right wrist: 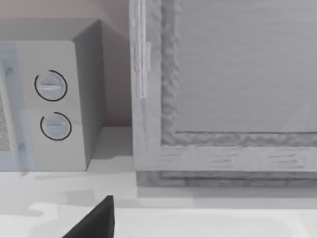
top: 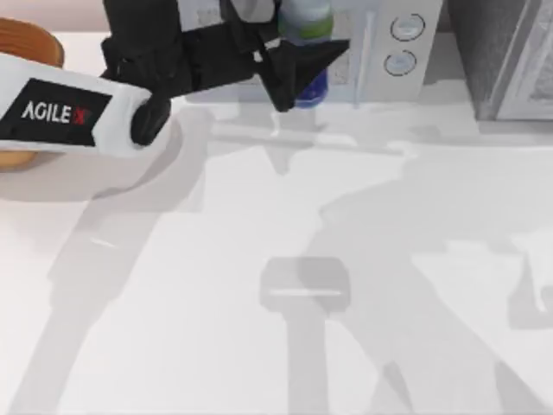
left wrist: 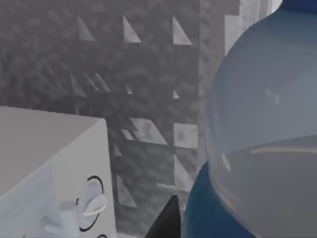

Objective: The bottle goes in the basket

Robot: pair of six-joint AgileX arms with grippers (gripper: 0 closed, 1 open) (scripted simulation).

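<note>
Here, black left jaws [top: 304,62] clamped on the small clear plastic bottle with blue lower label and green band [top: 307,35], held off the white desk [top: 346,259] near its far edge, in front of the pale grey boxy appliance with two round dials [top: 402,43]. Black wrist and white AgileX-marked left arm [top: 60,112] stretching away toward the desk's left side. Round brown woven wicker basket [top: 30,43] at the far left corner, partly covered by that arm, well apart from the bottle. From the left wrist view, bottle's clear body and blue label [left wrist: 267,148] close up, one dark fingertip [left wrist: 166,220] just beside it, dialled appliance [left wrist: 54,163] farther off. Right jaws' state impossible to tell: just one dark fingertip [right wrist: 96,220] in the right wrist view, facing the appliance [right wrist: 59,99] and a grey framed cabinet panel [right wrist: 223,74].
</note>
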